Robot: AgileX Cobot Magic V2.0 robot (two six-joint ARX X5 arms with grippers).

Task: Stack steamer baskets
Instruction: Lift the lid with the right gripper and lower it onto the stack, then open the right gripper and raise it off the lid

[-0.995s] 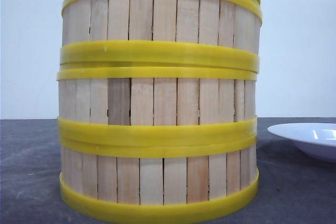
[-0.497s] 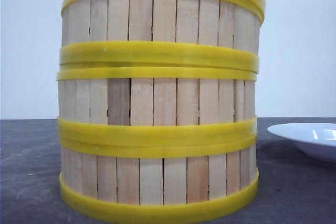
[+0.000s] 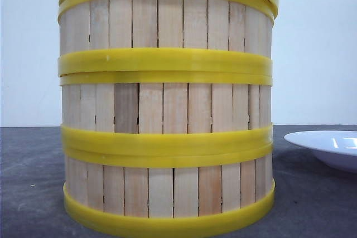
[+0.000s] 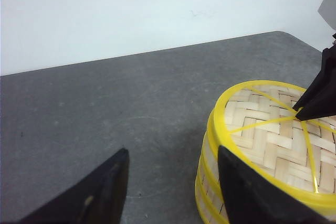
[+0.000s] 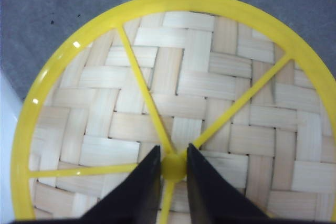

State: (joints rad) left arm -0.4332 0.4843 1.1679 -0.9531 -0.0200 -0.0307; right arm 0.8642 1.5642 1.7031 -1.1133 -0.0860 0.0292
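3 steamer baskets (image 3: 166, 132) stacked, lid (image 5: 173, 108) on top; right gripper (image 5: 173, 167) pinching knob (centre)

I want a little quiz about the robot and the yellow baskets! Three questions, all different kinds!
1. True or false: the baskets stand in one stack.
2. What does the right claw pinch? A) plate B) knob of the lid C) nothing
3. Fill in: the left claw is ____ beside the stack.

Key:
1. True, three tiers with the lid on top.
2. B, its fingers close on the yellow knob.
3. Open. It holds nothing; the plate sits apart on the table.
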